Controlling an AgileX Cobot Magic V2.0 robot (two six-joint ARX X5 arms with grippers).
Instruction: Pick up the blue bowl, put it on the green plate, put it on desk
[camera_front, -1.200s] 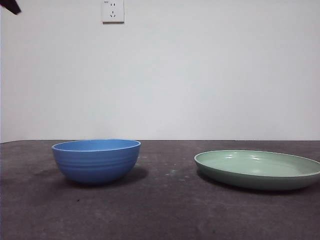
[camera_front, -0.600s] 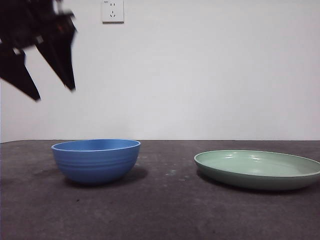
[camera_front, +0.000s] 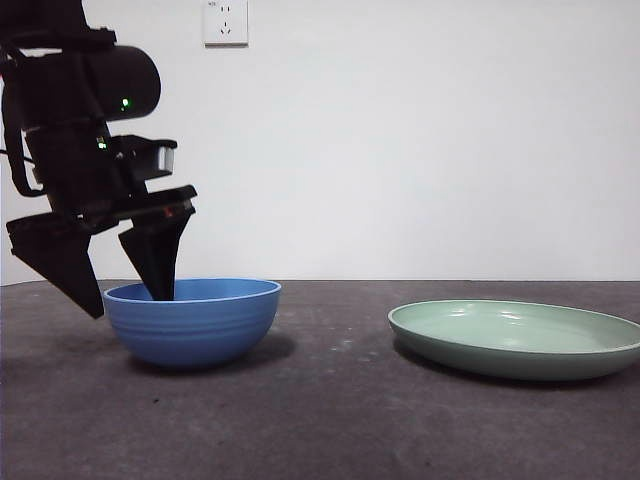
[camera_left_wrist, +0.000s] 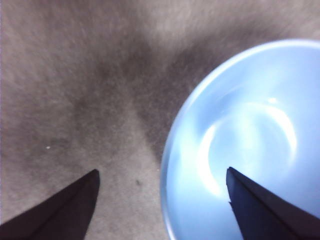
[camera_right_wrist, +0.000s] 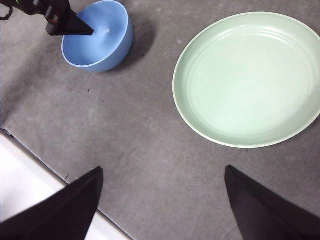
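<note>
The blue bowl stands on the desk at the left, and the green plate lies empty to its right. My left gripper is open and straddles the bowl's left rim, one jaw inside and one outside. In the left wrist view the bowl fills one side, with the left gripper spread across its rim. The right gripper hangs open high over bare desk, apart from the bowl and the plate. It holds nothing.
A white wall socket sits on the wall behind. The desk's edge with a white strip runs near the right gripper. Bare desk separates bowl and plate.
The left arm has come down from the upper left corner to the bowl, and its jaws now stand across the rim. Bowl and plate have not moved.
</note>
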